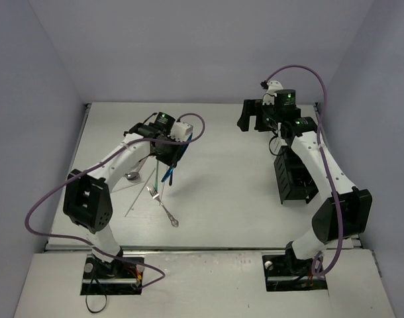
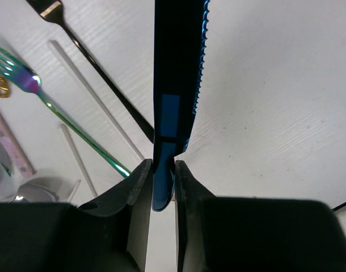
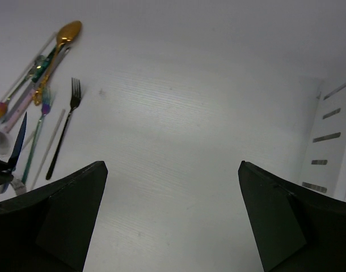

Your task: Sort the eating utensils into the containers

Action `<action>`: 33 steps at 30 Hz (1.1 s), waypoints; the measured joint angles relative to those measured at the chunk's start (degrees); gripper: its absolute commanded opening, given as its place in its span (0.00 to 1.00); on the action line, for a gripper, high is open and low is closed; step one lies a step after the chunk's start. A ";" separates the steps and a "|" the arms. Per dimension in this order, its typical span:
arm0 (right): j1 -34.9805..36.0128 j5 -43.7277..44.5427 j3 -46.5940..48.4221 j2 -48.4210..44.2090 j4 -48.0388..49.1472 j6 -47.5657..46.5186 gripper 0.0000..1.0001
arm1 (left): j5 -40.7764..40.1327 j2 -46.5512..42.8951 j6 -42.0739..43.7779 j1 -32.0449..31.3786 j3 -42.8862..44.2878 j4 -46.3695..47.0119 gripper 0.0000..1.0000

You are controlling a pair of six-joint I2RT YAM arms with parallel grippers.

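Observation:
My left gripper is shut on the handle end of the blue knife, which points away over the table. From above, the gripper holds the knife over the utensil pile. A dark fork, a teal-handled fork, pale sticks and a silver spoon lie beside it. My right gripper is open and empty, raised at the far right. It sees the gold spoon and the dark fork. The black container stands under the right arm.
A white slatted container shows at the right edge of the right wrist view. A silver fork lies nearer the front. Purple cables loop above both arms. Walls close in the table's back and sides.

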 measured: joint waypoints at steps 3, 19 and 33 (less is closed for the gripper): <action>0.00 -3.43 1.03 0.00 0.15 2.38 0.95 | 0.96 -2.86 -1.70 1.42 0.96 1.04 0.00; 9.59 -14.69 2.71 5.90 2.76 11.87 0.75 | 3.06 -7.92 -5.74 2.11 1.26 3.84 0.00; 16.47 -21.48 9.05 13.72 4.37 12.62 0.68 | 5.10 -7.92 -5.92 2.01 1.26 3.89 0.00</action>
